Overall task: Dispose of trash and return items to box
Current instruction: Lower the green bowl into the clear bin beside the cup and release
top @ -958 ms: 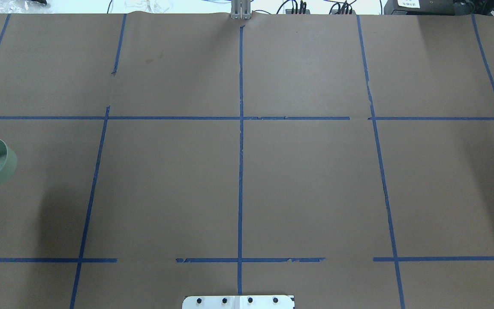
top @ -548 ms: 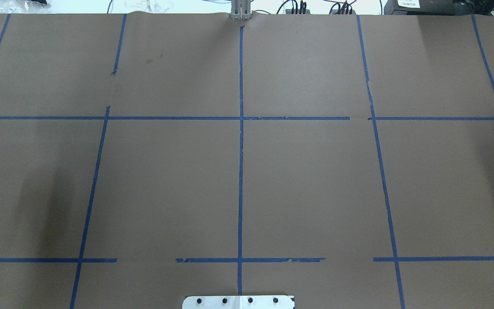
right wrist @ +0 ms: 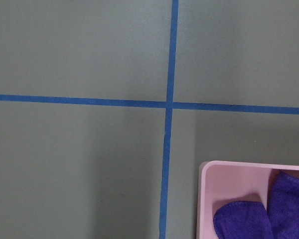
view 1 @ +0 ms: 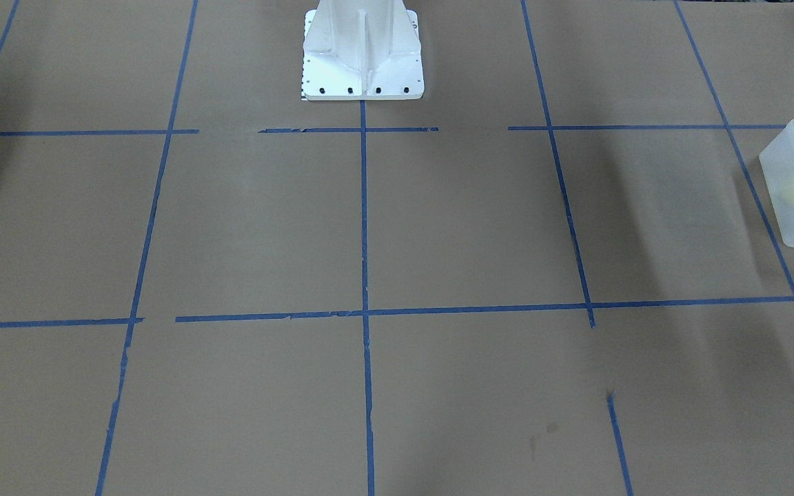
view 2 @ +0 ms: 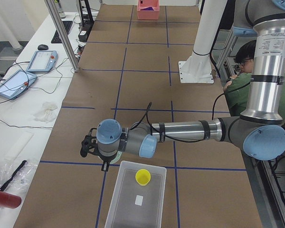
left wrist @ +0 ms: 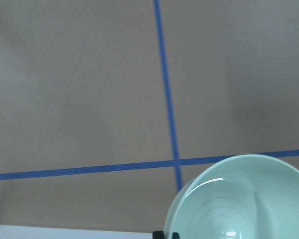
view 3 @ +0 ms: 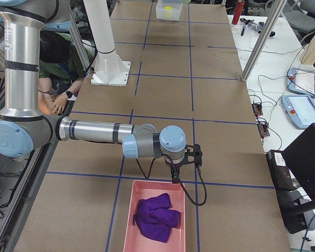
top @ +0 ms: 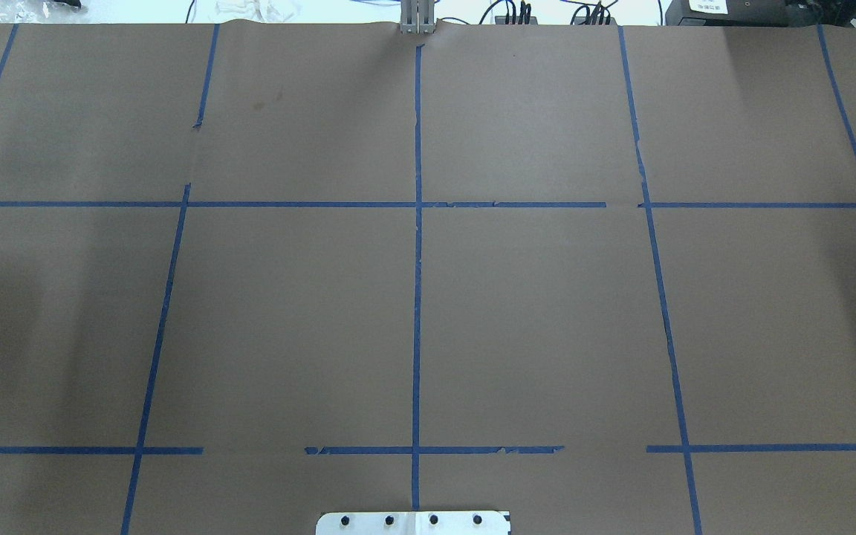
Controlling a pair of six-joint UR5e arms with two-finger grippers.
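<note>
text readable: none | small white label [view 2: 139, 200] on frosted bin [view 2: 127, 211]: no legible marks | white sticker [top: 707, 6] on black device [top: 759, 11] beyond the table's far edge: print too blurred to read

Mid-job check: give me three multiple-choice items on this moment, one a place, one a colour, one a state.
1. The cloth in the pink tray is: A green, B purple, C white.
2. The yellow cup sits: A in the translucent bin, B in the pink tray, C on the floor.
3. The pale green bowl is: A in the bin, B in the tray, C held by the left gripper, outside the bin.
Key: B, it reads purple; A, exterior left shows it inside; C, the left wrist view shows it over table paper.
</note>
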